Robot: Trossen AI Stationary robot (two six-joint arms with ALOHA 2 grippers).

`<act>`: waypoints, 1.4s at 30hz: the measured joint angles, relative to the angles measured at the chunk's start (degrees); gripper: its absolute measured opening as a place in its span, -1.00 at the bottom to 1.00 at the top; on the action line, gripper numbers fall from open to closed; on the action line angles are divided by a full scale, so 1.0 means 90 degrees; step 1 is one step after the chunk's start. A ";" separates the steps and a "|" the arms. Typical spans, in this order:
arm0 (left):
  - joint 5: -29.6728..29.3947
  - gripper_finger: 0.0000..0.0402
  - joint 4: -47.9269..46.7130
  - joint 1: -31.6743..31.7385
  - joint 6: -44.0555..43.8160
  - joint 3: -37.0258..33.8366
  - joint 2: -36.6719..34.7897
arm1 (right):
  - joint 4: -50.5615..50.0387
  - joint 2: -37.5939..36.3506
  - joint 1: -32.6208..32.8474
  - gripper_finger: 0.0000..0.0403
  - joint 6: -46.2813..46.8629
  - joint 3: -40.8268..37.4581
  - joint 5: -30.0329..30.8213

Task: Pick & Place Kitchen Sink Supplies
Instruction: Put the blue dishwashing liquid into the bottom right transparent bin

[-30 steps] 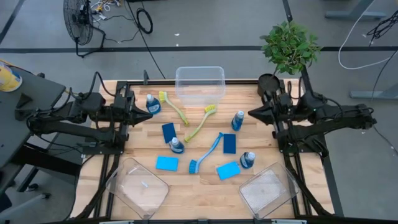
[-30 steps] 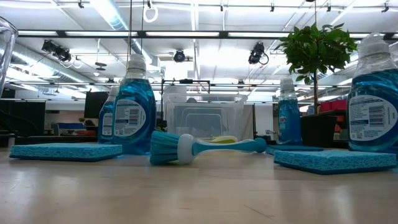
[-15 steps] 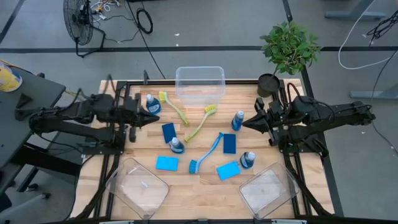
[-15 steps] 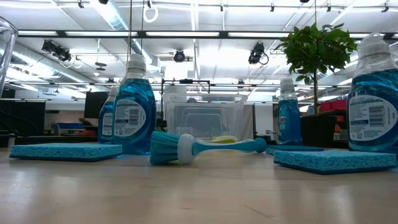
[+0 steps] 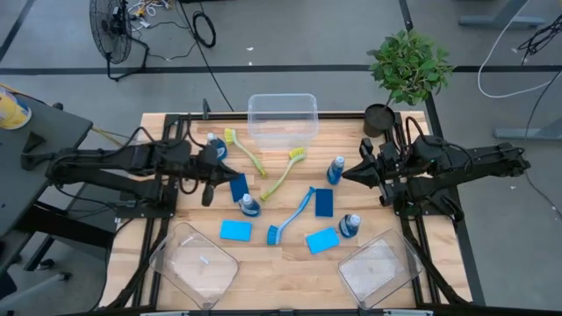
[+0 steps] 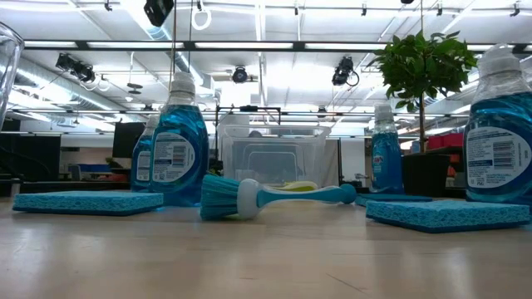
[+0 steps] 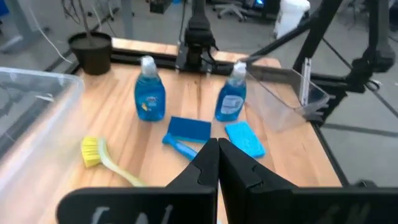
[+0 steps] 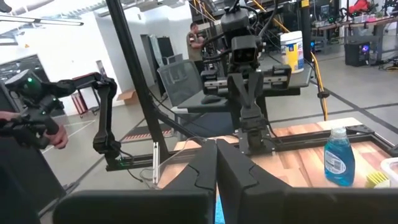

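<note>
Potted plant [image 5: 407, 66] stood at the table [image 5: 202, 215] corner. Three clear bins [image 5: 282, 118] held no supplies. Left claw [image 5: 213, 167] and right claw [image 5: 348, 174] clenched, empty.

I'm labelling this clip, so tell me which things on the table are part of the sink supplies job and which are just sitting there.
Job items:
four blue soap bottles
four blue sponges
two yellow-green dish brushes
one blue dish brush

Just lying about:
three clear plastic bins
potted plant

Bottles [image 5: 249, 205], sponges [image 5: 235, 230], brushes [image 5: 290, 216] strewn mid-table
</note>
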 joint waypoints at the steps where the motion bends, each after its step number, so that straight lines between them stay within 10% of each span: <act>1: 0.0085 -0.96 -0.0115 0.0000 0.0000 0.0000 0.0022 | -0.0016 0.0000 0.0000 -0.96 0.0000 0.0000 -0.0001; 11: 0.0688 -0.96 -0.2721 0.0000 -0.0013 -0.0002 0.0016 | -0.0198 0.0000 0.0000 -0.96 0.0168 0.0000 0.0000; 23: 0.0391 -0.93 -0.3259 0.0000 -0.0023 -0.0399 0.0016 | -0.0224 0.0000 0.0000 -0.96 0.0168 0.0000 0.0000; 42: 0.0070 0.22 -0.1827 0.0000 -0.0527 -0.1839 0.0016 | -0.0226 0.0000 0.0000 -0.96 0.0168 0.0000 0.0003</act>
